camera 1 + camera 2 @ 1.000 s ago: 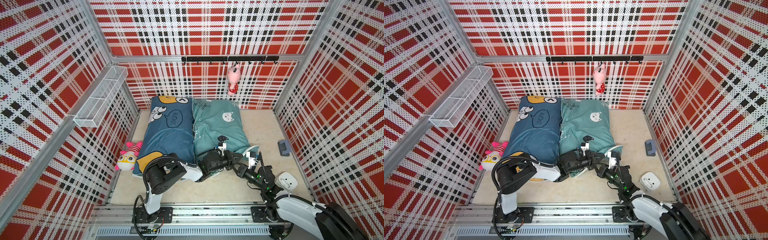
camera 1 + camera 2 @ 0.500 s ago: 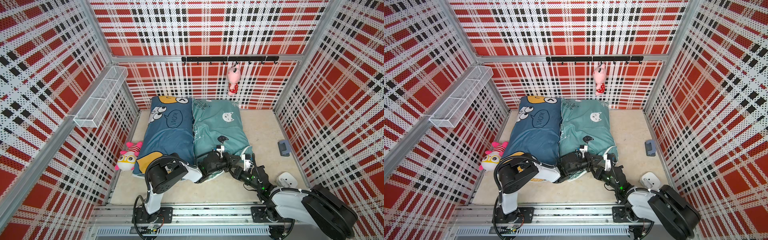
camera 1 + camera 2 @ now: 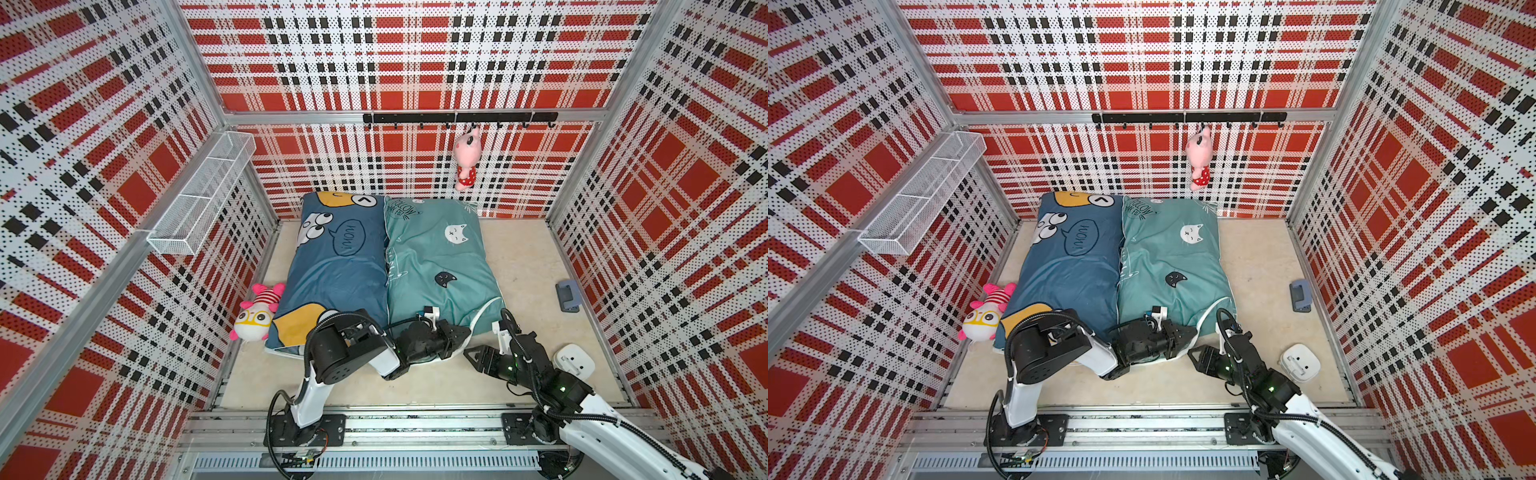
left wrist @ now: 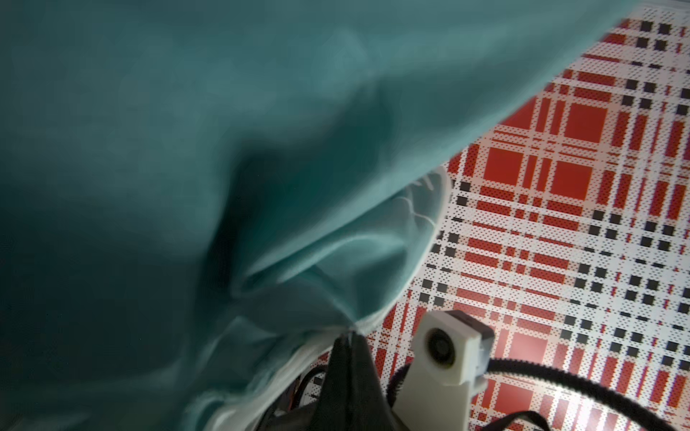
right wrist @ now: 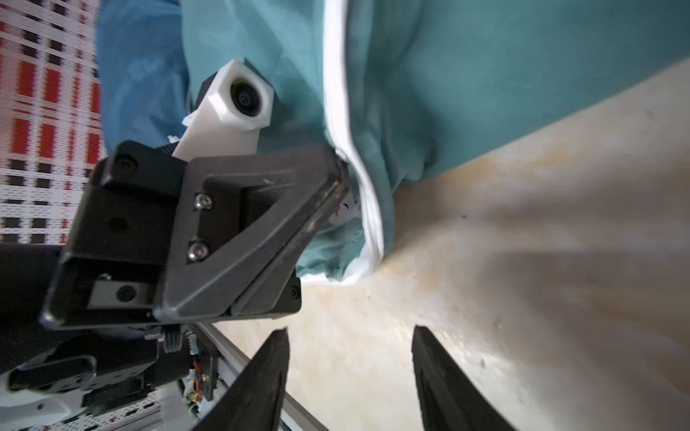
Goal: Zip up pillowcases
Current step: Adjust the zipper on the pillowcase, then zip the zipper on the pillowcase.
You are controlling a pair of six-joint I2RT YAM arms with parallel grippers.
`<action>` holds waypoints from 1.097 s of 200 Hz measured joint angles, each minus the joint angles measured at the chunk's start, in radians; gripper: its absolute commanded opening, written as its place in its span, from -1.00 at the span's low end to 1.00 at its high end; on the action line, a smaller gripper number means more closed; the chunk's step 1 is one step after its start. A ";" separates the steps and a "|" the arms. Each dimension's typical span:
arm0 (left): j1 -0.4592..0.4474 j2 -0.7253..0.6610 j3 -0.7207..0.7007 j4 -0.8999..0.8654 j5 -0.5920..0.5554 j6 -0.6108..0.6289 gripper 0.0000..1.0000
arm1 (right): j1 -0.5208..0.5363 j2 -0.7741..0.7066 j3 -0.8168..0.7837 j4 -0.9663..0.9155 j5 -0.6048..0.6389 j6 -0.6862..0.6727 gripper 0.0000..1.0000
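Observation:
Two pillowcases lie side by side on the beige floor in both top views, the dark blue one (image 3: 336,274) (image 3: 1071,270) to the left of the teal one (image 3: 436,266) (image 3: 1171,257). My left gripper (image 3: 465,332) (image 4: 351,334) is shut on the teal pillowcase's near edge, pinching its white piping (image 5: 351,149). My right gripper (image 3: 467,353) (image 5: 351,330) is open over bare floor just in front of that edge, with nothing between its fingers. The zipper itself does not show clearly.
A plush with yellow glasses (image 3: 255,316) lies against the blue pillowcase's near left corner. A pink plush (image 3: 465,160) hangs from the black hook rail. A wire basket (image 3: 199,199) is on the left wall. A grey-blue object (image 3: 567,295) and a white device (image 3: 575,359) lie at the right.
My right gripper has opened and drawn back from the teal pillowcase's near edge toward the front. The left gripper has stayed shut on the edge.

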 measured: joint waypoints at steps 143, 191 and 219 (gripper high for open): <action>-0.065 0.063 0.005 -0.005 -0.009 0.005 -1.00 | -0.277 0.180 0.001 0.116 -0.186 -0.068 -0.06; -0.060 0.063 0.019 -0.021 -0.006 0.013 -1.00 | -0.277 0.208 -0.007 0.151 -0.182 -0.071 -0.42; -0.059 0.063 0.020 -0.026 -0.002 0.024 -1.00 | -0.277 0.219 -0.002 0.145 -0.161 -0.083 -0.69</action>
